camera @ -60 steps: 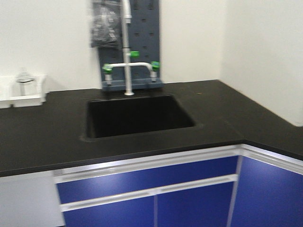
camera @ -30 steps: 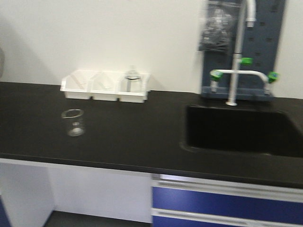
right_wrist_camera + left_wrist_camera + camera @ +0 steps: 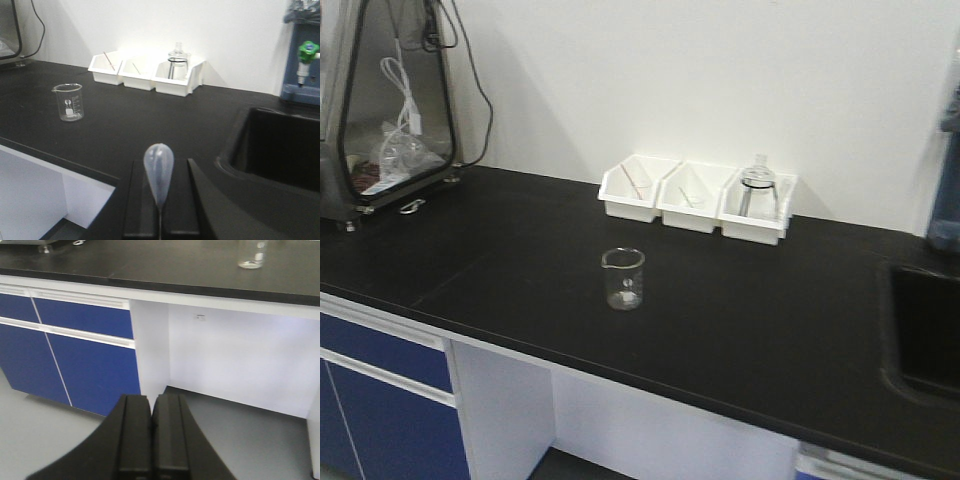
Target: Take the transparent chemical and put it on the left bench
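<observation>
The black table (image 3: 520, 260) carries three white bins (image 3: 692, 222) and, apart in front, the upright transparent chemical (image 3: 623, 279), lying ahead-left of the right fingers (image 3: 142, 200), clenched on a dropper (image 3: 158, 165), and ahead-right of the empty, clenched left fingers (image 3: 135, 430) held above table level.

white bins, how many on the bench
3, in a row against the wall: the left bin, the middle bin, and the right bin holding a glass flask. None look hidden.
</observation>
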